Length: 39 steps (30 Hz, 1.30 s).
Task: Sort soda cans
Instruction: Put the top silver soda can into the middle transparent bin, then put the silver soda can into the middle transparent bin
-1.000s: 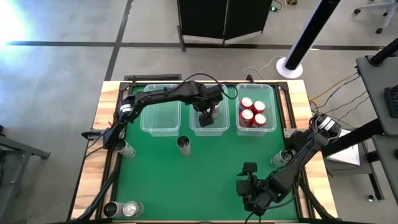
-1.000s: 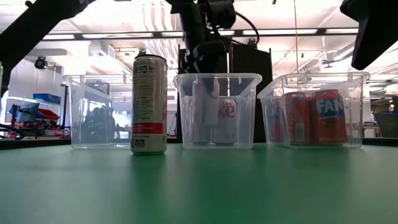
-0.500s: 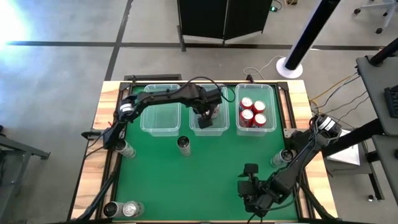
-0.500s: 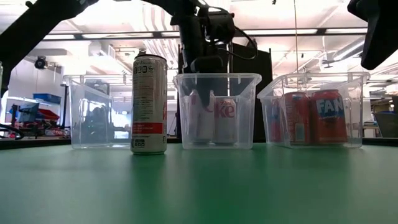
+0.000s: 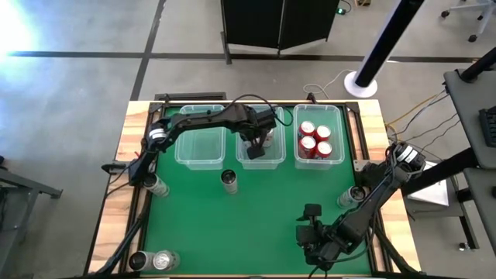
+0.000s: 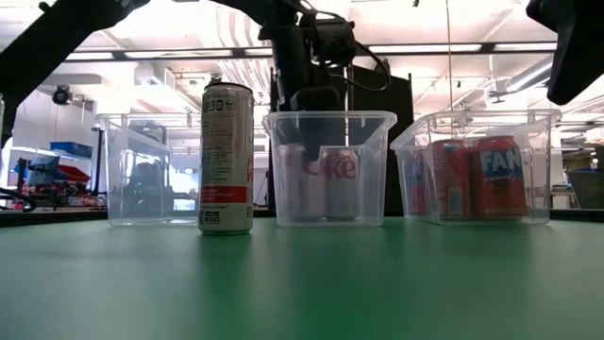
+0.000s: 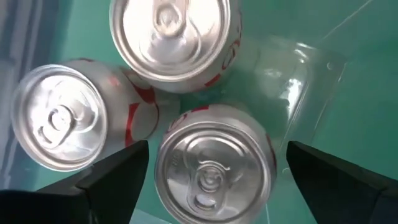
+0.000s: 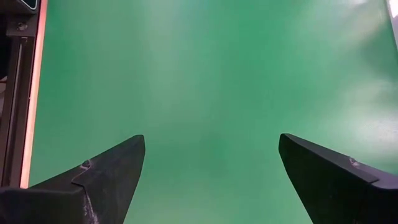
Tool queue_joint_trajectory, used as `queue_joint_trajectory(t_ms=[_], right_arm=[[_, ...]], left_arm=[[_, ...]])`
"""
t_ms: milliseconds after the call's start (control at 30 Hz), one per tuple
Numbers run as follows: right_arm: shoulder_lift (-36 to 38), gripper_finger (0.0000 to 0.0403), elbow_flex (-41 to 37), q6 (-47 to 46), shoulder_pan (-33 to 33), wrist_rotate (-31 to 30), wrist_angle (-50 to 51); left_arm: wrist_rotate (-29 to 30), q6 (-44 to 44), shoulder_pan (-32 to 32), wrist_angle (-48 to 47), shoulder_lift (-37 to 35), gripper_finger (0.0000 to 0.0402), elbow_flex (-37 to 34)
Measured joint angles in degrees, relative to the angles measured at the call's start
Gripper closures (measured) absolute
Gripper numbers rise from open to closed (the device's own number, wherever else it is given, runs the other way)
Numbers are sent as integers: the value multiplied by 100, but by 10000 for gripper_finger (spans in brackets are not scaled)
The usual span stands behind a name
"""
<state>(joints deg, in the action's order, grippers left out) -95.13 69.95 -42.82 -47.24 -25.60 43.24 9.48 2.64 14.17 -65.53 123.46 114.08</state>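
**Above the middle bin, fingers parted**

Overhead, my left end effector hung above the middle bin, its two dark fingers spread wide and gripping nothing. Directly below them stood three silver-white cans, upright and packed close, touching one another on the bin's floor; the low view showed red lettering on the one nearer the right wall.

Just beside that bin on the right, the right bin held four red cans standing together. On the other side, the left bin showed no cans that I could make out.

In front of the bins, a tall slim can stood upright alone on the green surface, between the left and middle bins. Another can stood at the left edge, two more at the near left corner, and one by the right edge.

My right end effector waited low over the near right part of the surface, fingers apart and empty.
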Motion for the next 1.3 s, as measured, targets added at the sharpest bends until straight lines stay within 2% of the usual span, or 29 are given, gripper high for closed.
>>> queue_joint_trajectory(t_ms=[200, 300, 467, 500, 633, 767, 1133, 1300], right_arm=[[0, 38, 0, 85, 0, 0, -7], [0, 38, 0, 241, 0, 0, -11], [0, 38, 0, 371, 27, -3, -14], [2, 38, 0, 377, 28, -9, -20], [1, 38, 0, 410, 28, -156, -28], [2, 38, -2, 520, 28, -222, -33], [2, 38, -2, 335, 28, -302, -49], [2, 38, -2, 314, 55, -308, -76]], left_arm=[[-3, 29, -2, -211, 0, 37, 405], [-73, 182, -16, -378, 0, 36, 938], [-116, 320, -97, -1192, -12, 36, 2090], [-115, 381, -142, -1229, -110, 36, 2097], [-244, 619, -448, -1261, -700, 36, 1547], [-250, 901, -993, -1398, -985, 35, 1070], [-197, 1976, -3073, -1353, -1220, 35, 218], [-201, 3187, -4139, -1354, -1220, 35, -44]])
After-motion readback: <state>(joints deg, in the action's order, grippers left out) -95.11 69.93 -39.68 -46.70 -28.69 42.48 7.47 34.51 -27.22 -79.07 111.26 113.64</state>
